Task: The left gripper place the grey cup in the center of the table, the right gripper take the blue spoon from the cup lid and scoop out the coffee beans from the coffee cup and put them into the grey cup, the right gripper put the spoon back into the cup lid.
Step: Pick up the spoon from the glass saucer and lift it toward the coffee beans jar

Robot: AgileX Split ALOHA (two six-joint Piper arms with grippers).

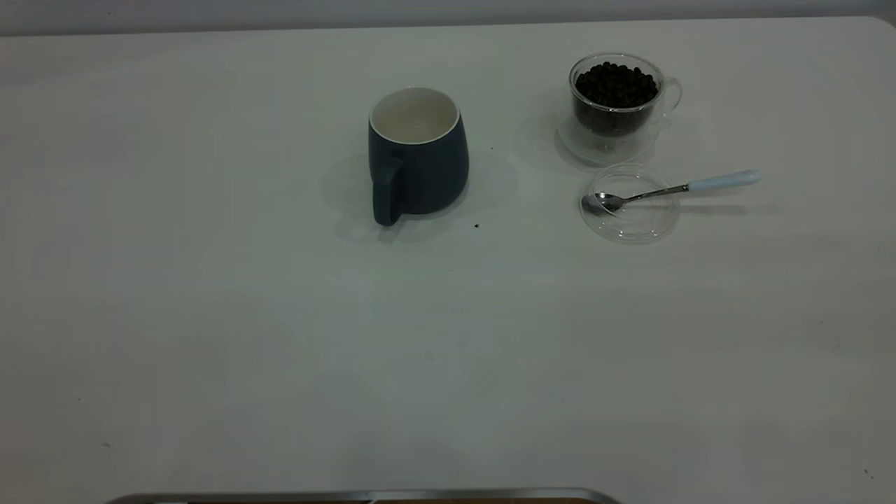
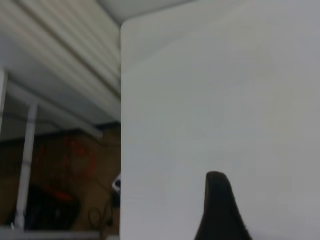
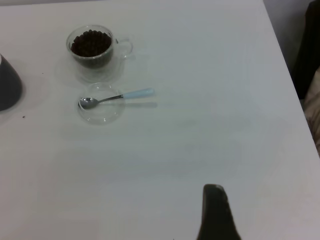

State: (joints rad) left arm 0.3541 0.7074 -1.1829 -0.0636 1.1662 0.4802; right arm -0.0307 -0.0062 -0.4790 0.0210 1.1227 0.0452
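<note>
A: Exterior view first: where do the task's things stand?

B: The grey cup stands upright near the middle of the table, handle toward the camera. To its right is the coffee cup, full of coffee beans. Just in front of that lies the cup lid, with the blue spoon resting bowl-down in it.

A: And the grippers?

B: Each wrist view shows only one dark fingertip of the left gripper and the right gripper, so whether they are spread, I cannot tell.
</note>
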